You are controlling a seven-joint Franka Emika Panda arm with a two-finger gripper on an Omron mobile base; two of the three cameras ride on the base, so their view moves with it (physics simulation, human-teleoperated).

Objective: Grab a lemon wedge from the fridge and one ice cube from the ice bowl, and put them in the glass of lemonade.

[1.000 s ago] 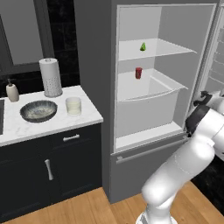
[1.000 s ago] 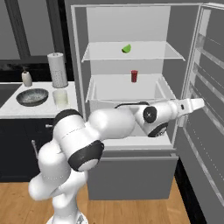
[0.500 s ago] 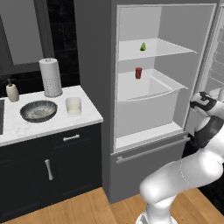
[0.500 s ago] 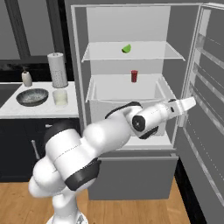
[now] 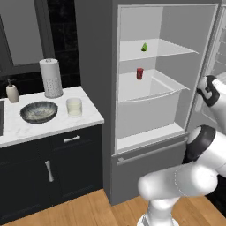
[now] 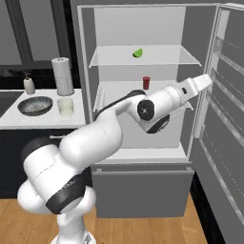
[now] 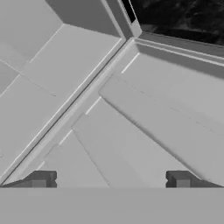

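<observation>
The fridge [image 5: 167,88] stands open beside the counter [image 5: 48,126] bearing the ice bowl [image 5: 39,111] and glass of lemonade [image 5: 74,107], the gripper [image 7: 109,179] spread wide and empty near the door shelves, the lemon wedge [image 6: 137,53] on the upper shelf.

A glossy white arm [image 6: 109,133] of rounded segments (dark bands and caps at the joints).
</observation>
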